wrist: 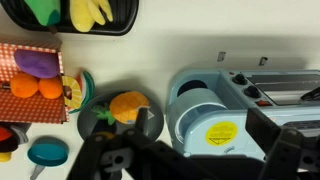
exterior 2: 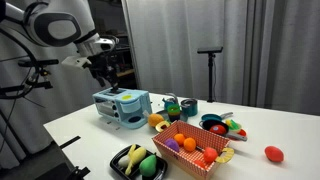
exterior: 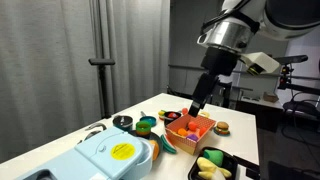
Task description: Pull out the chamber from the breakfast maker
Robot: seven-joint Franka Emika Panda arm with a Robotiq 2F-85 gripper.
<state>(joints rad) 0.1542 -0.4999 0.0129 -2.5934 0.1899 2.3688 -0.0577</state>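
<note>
The light-blue breakfast maker with a round yellow sticker stands at the table's near corner. It also shows in an exterior view and in the wrist view. In the wrist view, its round pale blue chamber sits closed at the appliance's left end. Orange toy food shows by that end in an exterior view. My gripper hangs open and empty above the appliance without touching it. In the wrist view the gripper has one dark finger on each side of the sticker.
An orange rectangular tray of toy food stands mid-table, and shows again in an exterior view. A black tray of yellow food sits near the front edge. A green bowl, a dark plate with orange food and a red item lie around.
</note>
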